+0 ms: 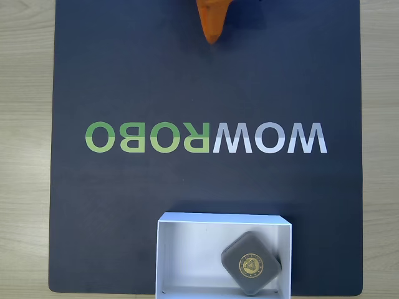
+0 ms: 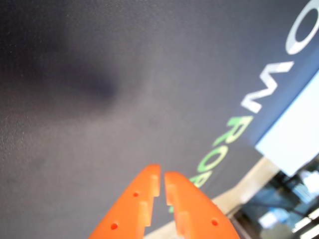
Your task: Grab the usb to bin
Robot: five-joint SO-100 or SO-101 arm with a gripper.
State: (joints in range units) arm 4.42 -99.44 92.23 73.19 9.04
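The usb point(image 1: 251, 262) lies emblem-up inside the bin point(image 1: 187, 249) at the lower middle of the fixed view, so I judge the drop done. My gripper point(image 2: 162, 180) hangs empty at the bottom of the wrist view, fingers nearly together, well clear of it.

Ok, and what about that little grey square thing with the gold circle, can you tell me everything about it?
The usb is a small flat grey pad with rounded corners, matte and a bit rubbery looking. Its top face shows a round gold emblem with a triangle inside. It lies flat inside the white bin, turned cornerwise like a diamond, in the right part of the box as the fixed view shows it, close to the right wall. Nothing grips it: the orange gripper is far off at the top edge of the dark mat.
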